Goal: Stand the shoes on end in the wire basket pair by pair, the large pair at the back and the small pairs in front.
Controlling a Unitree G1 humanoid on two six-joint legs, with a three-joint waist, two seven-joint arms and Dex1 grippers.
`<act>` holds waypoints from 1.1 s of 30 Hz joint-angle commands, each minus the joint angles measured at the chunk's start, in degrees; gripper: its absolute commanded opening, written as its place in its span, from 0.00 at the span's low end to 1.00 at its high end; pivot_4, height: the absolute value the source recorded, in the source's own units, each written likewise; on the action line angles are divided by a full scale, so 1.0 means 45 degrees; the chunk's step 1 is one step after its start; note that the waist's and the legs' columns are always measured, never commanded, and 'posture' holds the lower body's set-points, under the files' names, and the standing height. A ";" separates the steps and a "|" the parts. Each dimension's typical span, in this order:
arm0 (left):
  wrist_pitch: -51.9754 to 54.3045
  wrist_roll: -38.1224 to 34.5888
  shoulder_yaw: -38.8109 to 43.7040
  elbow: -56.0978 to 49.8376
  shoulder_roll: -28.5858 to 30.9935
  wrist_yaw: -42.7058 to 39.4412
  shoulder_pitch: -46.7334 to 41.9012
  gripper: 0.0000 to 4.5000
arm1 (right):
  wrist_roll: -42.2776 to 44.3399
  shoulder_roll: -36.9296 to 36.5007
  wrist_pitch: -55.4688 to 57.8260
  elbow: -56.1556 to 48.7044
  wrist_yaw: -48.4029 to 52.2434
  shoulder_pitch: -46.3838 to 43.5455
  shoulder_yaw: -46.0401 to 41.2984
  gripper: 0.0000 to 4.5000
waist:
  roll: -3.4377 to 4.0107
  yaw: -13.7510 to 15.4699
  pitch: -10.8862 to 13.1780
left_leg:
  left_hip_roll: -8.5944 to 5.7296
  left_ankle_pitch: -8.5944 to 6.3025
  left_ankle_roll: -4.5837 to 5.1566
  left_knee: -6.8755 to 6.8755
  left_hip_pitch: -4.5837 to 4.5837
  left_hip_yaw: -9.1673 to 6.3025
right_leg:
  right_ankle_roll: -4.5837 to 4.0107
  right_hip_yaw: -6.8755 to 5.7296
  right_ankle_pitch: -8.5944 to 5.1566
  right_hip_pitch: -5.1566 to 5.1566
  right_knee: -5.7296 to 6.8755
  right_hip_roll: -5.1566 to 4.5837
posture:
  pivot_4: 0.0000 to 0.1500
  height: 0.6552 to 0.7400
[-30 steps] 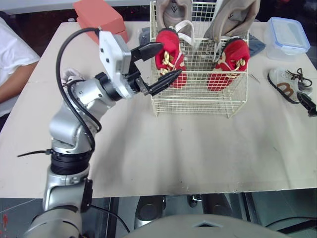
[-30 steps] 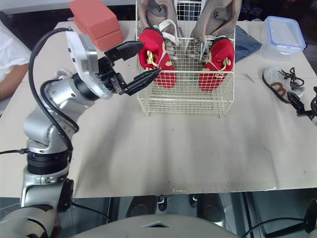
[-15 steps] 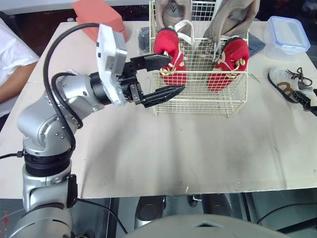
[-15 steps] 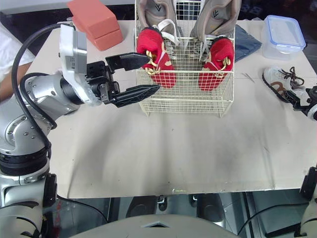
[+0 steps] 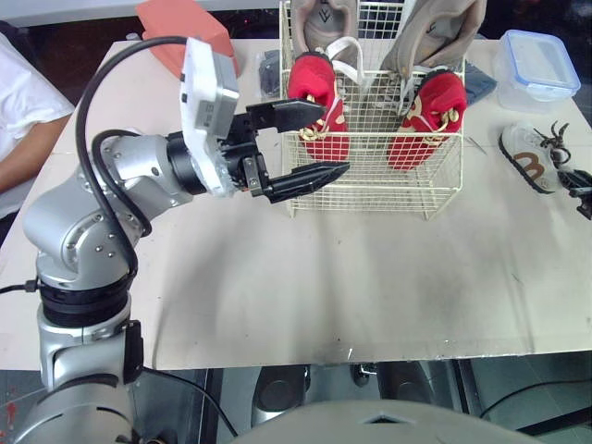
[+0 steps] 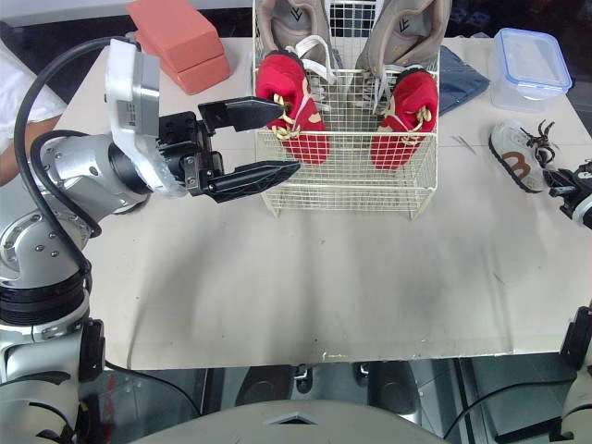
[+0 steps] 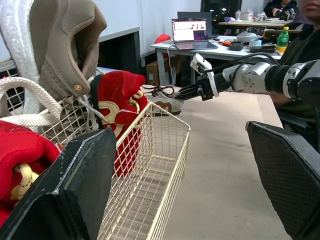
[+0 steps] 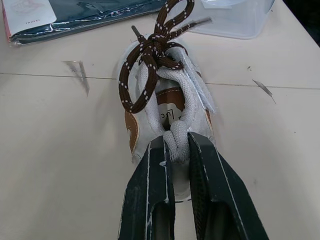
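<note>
The wire basket (image 5: 370, 180) stands at the table's back centre. Two large taupe shoes (image 5: 435, 28) stand on end at its back, and two small red shoes (image 5: 317, 106) stand in front of them. My left gripper (image 5: 333, 139) is open at the basket's front left corner, its upper finger close to the left red shoe and holding nothing. A small white shoe (image 6: 513, 153) with brown laces lies on the table at the far right. My right gripper (image 8: 176, 145) is shut on that shoe's white cord (image 8: 177, 142).
An orange-red box (image 5: 185, 32) sits at the back left. A clear container with a blue lid (image 5: 535, 65) and a dark blue packet (image 5: 479, 83) lie behind the white shoe. A person's white sleeve (image 5: 23, 102) rests at the left table edge.
My right gripper has shut on the white shoe, which has turned slightly. My left arm swung lower toward the basket's front corner, then stayed nearly still, still open.
</note>
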 commanded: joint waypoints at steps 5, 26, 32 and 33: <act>-0.0095 0.0074 -0.0144 0.0129 0.0100 -0.0696 -0.0402 1.00 | 0.1557 -0.0496 0.0292 -0.3576 0.0108 0.1572 -0.1730 0.02 | 0.0012 0.0011 0.0007 | 0.0002 0.0000 0.0000 0.0000 -0.0005 -0.0004 | 0.0001 -0.0002 0.0000 -0.0001 -0.0001 -0.0005 | 1.00 0.36; -0.1043 0.1576 -0.0053 0.3396 0.0598 -0.3281 -0.0995 1.00 | 0.3962 -0.0452 -0.1198 -1.7068 0.2327 0.2030 -0.0349 0.02 | 0.0062 0.0015 0.0045 | 0.0003 0.0007 -0.0013 -0.0014 -0.0008 -0.0018 | 0.0047 -0.0013 -0.0029 -0.0016 -0.0007 0.0019 | 1.00 0.36; -0.1104 0.1791 0.0161 0.3533 0.0796 -0.3558 -0.1031 1.00 | 0.2150 -0.0612 -0.4925 -1.6906 0.4935 0.1477 0.1750 0.02 | 0.0035 0.0048 0.0061 | 0.0003 0.0005 -0.0008 -0.0013 -0.0026 -0.0026 | 0.0046 -0.0024 -0.0028 -0.0023 -0.0020 0.0003 | 1.00 0.36; -0.1092 0.1794 0.0141 0.3493 0.0781 -0.3586 -0.1030 1.00 | 0.1914 -0.0601 -0.5581 -1.6631 0.5365 0.1316 0.2111 0.02 | 0.0028 0.0042 0.0065 | 0.0003 0.0005 -0.0009 -0.0013 -0.0026 -0.0025 | 0.0046 -0.0024 -0.0028 -0.0022 -0.0019 0.0001 | 1.00 0.36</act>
